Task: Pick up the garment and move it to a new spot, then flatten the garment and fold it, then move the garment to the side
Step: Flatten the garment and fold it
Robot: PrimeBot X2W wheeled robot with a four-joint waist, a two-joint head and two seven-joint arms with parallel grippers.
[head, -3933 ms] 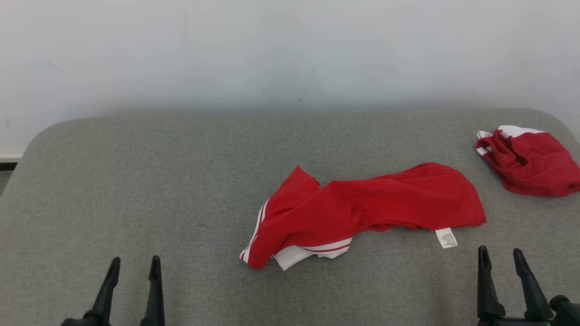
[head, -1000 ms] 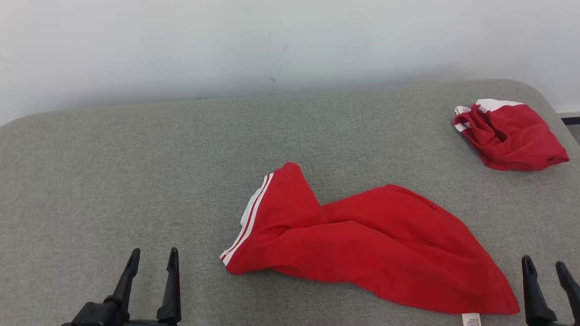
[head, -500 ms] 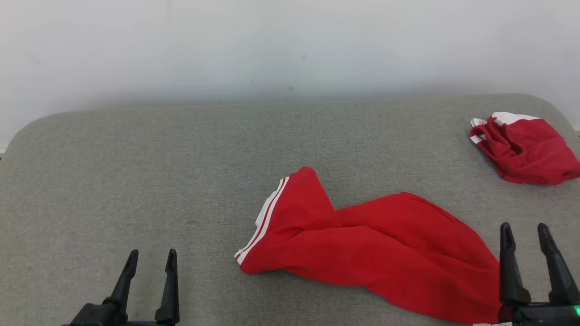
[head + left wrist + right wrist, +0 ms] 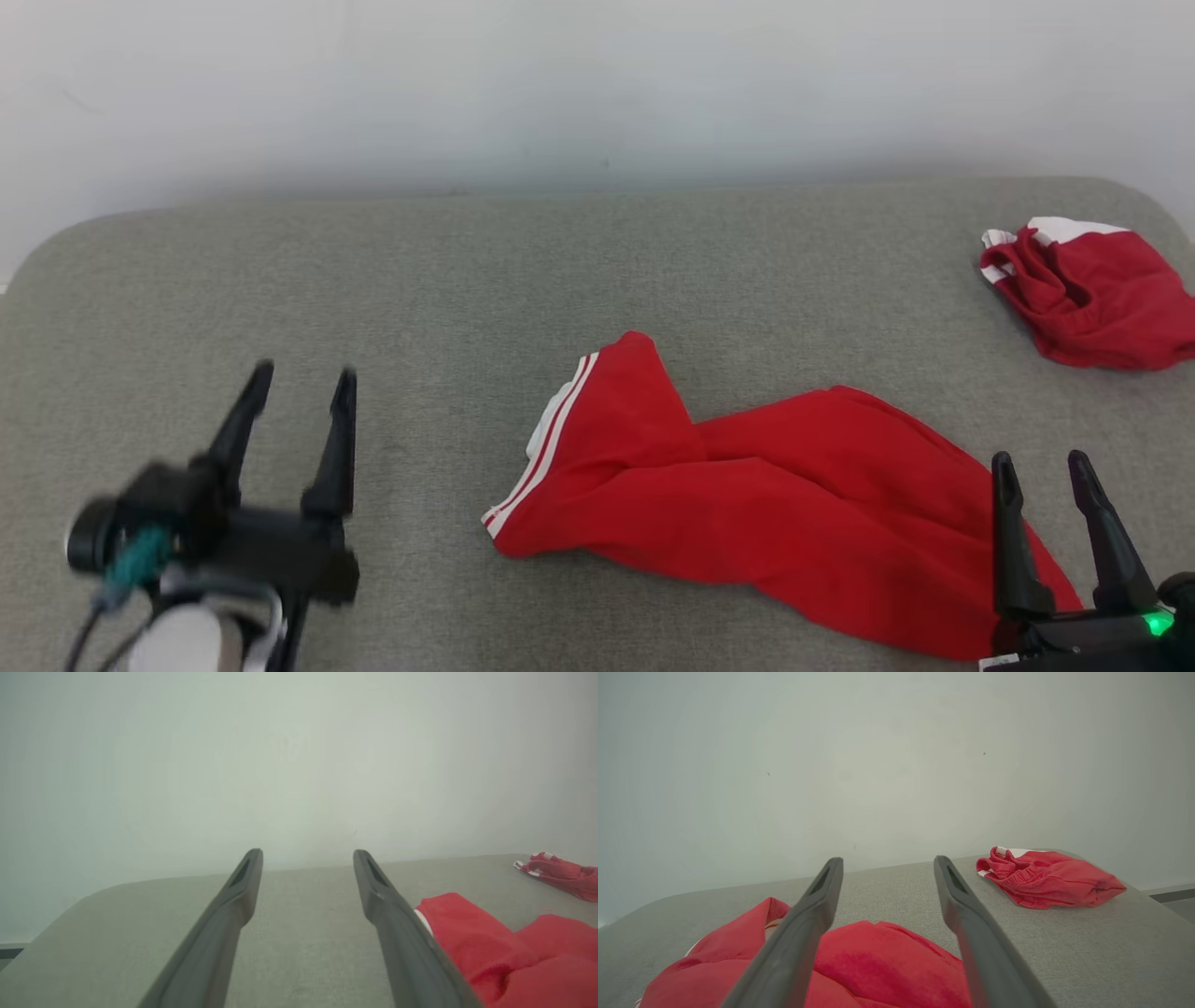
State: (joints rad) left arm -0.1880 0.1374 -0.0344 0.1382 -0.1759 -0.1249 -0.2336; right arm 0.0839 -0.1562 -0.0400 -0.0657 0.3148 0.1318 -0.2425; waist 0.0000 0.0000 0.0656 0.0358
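The left jaws stand released, with nothing between their two dark fingers (image 4: 333, 448), low at the left of the head view and blurred. The bare grey worktop (image 4: 467, 280) lies under them, and they are well apart from the garment (image 4: 766, 504). The left wrist view looks along the same fingers (image 4: 233, 914). It puts the cloth (image 4: 467, 938) at the lower right, just past the right-hand finger.

The right jaws are also spread and grasp nothing. Their fingers (image 4: 1010, 532) rise at the lower right of the head view, over the garment's near right end. They do not touch it. A green light (image 4: 1158, 623) glows at their base. The right wrist view adds that the red cloth (image 4: 887, 961) bulges up between and beneath the fingers (image 4: 810, 914).

The garment is red and rumpled. It lies at centre right of the worktop and runs from a raised fold with white stripes (image 4: 546, 439) down to the lower right. A second red and white garment (image 4: 1102, 308) sits bunched at the upper right. The right wrist view shows its gathered waistband (image 4: 1017, 875). A plain pale wall (image 4: 560, 84) stands behind.
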